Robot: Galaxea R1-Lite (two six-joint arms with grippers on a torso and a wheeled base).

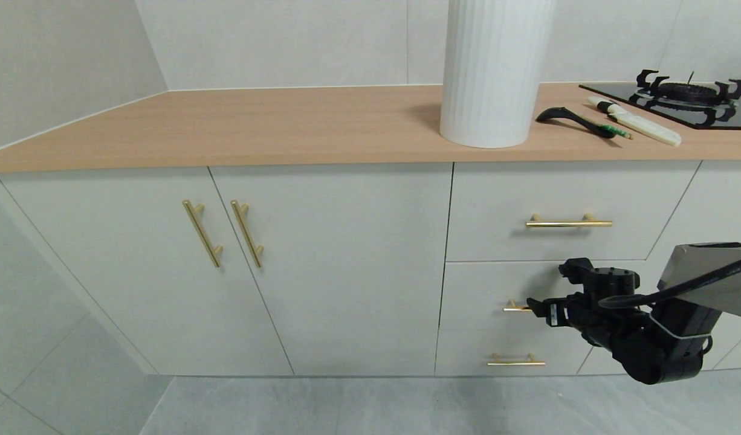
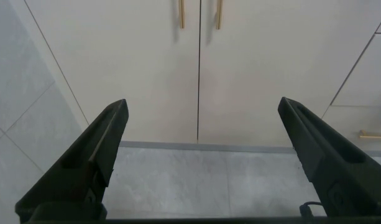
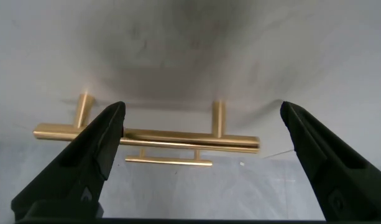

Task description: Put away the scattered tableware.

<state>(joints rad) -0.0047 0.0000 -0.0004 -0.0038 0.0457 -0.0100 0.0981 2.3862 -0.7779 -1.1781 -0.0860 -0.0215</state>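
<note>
I note my right gripper (image 1: 537,307) well below the white ribbed cylinder (image 1: 494,72), jaws released, just before the middle drawer handle (image 1: 515,308). My left gripper (image 2: 202,109), also released, faces the cabinet doors (image 2: 199,68) below-left of the cylinder. The black ladle (image 1: 573,119), chopsticks (image 1: 615,131) and white utensil (image 1: 636,121) lie just right of the cylinder.

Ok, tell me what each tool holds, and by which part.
Nothing. The right tool stands open at a drawer handle, not closed on it; the left tool is open, empty.

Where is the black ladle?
In the head view, the black ladle lies on the right of the wooden counter, between the white ribbed container and the white knife.
</note>
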